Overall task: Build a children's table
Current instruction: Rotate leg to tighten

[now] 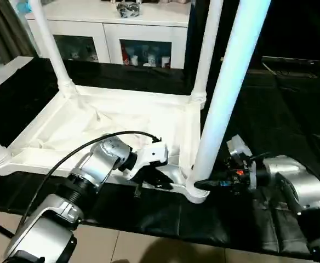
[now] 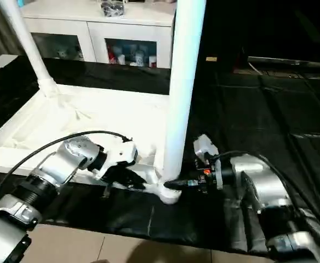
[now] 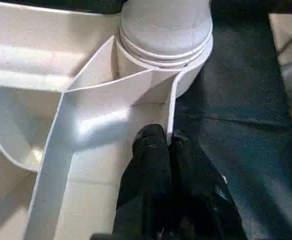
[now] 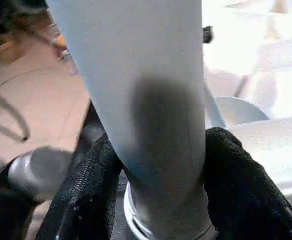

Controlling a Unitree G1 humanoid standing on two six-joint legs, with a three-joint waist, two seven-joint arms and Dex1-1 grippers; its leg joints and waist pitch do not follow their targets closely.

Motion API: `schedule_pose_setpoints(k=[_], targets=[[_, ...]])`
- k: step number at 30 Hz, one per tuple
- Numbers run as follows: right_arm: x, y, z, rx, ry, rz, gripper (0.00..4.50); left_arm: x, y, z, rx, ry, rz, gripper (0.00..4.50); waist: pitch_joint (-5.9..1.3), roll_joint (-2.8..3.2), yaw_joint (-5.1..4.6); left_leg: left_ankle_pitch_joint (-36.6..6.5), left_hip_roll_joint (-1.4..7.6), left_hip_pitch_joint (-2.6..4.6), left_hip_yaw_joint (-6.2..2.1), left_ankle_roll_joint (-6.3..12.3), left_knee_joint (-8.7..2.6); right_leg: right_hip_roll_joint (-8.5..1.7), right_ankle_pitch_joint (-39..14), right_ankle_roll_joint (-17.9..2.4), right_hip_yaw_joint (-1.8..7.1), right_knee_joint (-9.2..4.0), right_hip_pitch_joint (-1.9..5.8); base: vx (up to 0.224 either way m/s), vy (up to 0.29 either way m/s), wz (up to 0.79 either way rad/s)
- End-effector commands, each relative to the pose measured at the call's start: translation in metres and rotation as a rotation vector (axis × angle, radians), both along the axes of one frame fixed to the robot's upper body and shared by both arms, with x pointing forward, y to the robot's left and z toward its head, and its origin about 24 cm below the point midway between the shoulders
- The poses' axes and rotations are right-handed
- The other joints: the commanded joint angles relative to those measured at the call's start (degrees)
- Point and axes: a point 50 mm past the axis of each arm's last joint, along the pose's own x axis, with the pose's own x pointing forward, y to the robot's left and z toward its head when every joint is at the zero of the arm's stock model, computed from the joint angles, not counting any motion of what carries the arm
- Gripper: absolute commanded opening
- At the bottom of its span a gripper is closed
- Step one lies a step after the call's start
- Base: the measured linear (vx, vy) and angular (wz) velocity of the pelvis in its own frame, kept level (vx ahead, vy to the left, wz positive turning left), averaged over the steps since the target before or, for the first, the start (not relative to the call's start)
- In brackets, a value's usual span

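Left eye view: I see the table top (image 1: pixel 121 123) lying underside up on the black mat (image 1: pixel 291 120), with legs standing in its corner sockets; the near leg (image 1: pixel 226 93) rises from the socket (image 1: pixel 195 192) at about 5 o'clock of the top, another leg (image 1: pixel 206 49) stands at 1 o'clock and a third (image 1: pixel 50 46) at 11 o'clock. My left gripper (image 1: pixel 157 178) sits on the near rim just at 9 o'clock of that socket, and my right gripper (image 1: pixel 206 183) meets the near leg's base from 3 o'clock. A white cabinet (image 1: pixel 110 33) stands beyond the mat at 12 o'clock. Right eye view: the same layout, with the near leg (image 2: pixel 179 93) upright between both grippers. Left wrist view: my left fingers (image 3: pixel 151 170) are pinched narrow on the thin rim wall (image 3: pixel 172 110) of the top, one finger on each side, just beside the socket. Right wrist view: my right fingers (image 4: pixel 86 195) hold the near leg (image 4: pixel 151 100) at a middling width, one black pad pressed on each side just above the socket collar.
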Motion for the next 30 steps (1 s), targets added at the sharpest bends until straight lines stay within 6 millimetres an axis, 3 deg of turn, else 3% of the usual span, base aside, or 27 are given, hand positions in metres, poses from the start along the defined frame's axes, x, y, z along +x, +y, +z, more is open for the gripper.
schedule_pose_setpoints(k=[1,3,5,7,11,18,19,20,22,24,25,30], targets=[[-0.002,0.027,-0.01,0.07,0.029,-0.034,2.09,0.013,-0.015,0.013,-0.067,-0.075,0.126,0.0,-3.28,-0.87,-0.54,-14.4,1.06,0.14,-0.48,1.93,-4.58,-2.28,-24.7,-9.4,2.17,-5.03,2.72,0.0,0.0,0.0],[0.0,0.03,-0.013,0.073,0.028,-0.085,2.07,0.014,-0.017,0.013,-0.073,-0.072,0.147,0.0,-3.27,-0.87,-1.09,-14.7,0.89,0.15,-0.6,1.55,-4.6,-2.31,-26.4,-8.7,2.04,-5.28,2.63,0.0,0.0,0.0],[0.003,0.033,-0.017,0.064,0.027,-0.156,2.06,0.016,-0.019,0.014,-0.083,-0.069,0.179,0.0,-3.12,-1.03,-1.78,-14.6,0.78,-0.46,-0.83,1.58,-4.75,-2.22,-27.9,-7.6,1.82,-5.32,2.97,0.0,0.0,0.0],[0.004,0.037,-0.019,0.064,0.016,-0.194,2.06,0.017,-0.021,0.014,-0.088,-0.069,0.199,0.0,-3.21,-0.97,-2.44,-15.3,0.63,-0.19,-0.89,1.64,-4.6,-2.41,-30.2,-6.7,1.67,-5.87,2.68,0.0,0.0,0.0],[0.013,0.056,-0.026,0.035,0.019,-0.346,2.04,0.022,-0.03,0.016,-0.1,-0.062,0.295,0.0,-3.17,-0.9,-3.84,-14.8,0.61,-0.62,-1.04,1.82,-4.73,-2.17,-27.7,-7.8,1.7,-5.55,2.73,0.0,0.0,0.0],[0.029,0.09,-0.022,0.038,0.01,-0.499,2.04,0.031,-0.044,0.02,-0.121,-0.072,0.449,0.0,-3.33,-0.68,-4.89,-14.0,0.49,-0.56,-1.07,1.74,-4.63,-2.02,-24.2,-9.5,1.84,-5.28,2.69,0.0,0.0,0.0],[0.039,0.097,-0.023,0.003,0.026,-0.628,2.04,0.034,-0.05,0.022,-0.134,-0.081,0.508,0.0,-3.36,-0.73,-4.93,-13.8,0.43,-0.57,-0.96,2.06,-4.58,-2.01,-23.4,-9.8,1.91,-5.28,2.77,0.0,0.0,0.0],[0.039,0.097,-0.023,0.002,0.026,-0.63,2.04,0.034,-0.05,0.022,-0.134,-0.081,0.508,0.0,-3.37,-0.49,-5.4,-13.1,0.46,-0.79,-1.05,1.66,-4.66,-1.96,-21.9,-10.6,1.91,-5.01,2.83,0.0,0.0,0.0],[0.052,0.107,-0.022,-0.04,0.028,-0.78,2.02,0.037,-0.061,0.025,-0.157,-0.097,0.586,0.0,-3.46,-0.65,-5.8,-12.5,0.47,-0.8,-0.95,1.69,-4.55,-1.96,-20.0,-11.5,1.97,-4.83,2.86,0.0,0.0,0.0],[0.052,0.107,-0.022,-0.04,0.028,-0.78,2.02,0.037,-0.061,0.025,-0.157,-0.097,0.586,0.0,-3.59,-0.55,-5.88,-12.2,0.39,-0.72,-0.96,1.87,-4.47,-1.93,-19.1,-11.8,1.93,-4.84,2.94,0.0,0.0,0.0],[0.058,0.117,-0.017,-0.041,0.02,-0.828,2.02,0.036,-0.067,0.026,-0.17,-0.102,0.612,0.0,-3.62,-0.63,-5.91,-11.4,0.43,-0.84,-0.87,2.49,-4.42,-1.96,-17.3,-12.3,2.06,-4.64,3.02,0.0,0.0,0.0],[0.06,0.113,-0.013,-0.008,0.017,-0.84,2.02,0.036,-0.063,0.026,-0.166,-0.106,0.6,0.0,-3.79,-0.55,-5.63,-8.2,0.51,-0.93,-0.71,4.58,-4.22,-1.85,-11.7,-13.9,2.12,-4.17,3.25,0.0,0.0,0.0]])
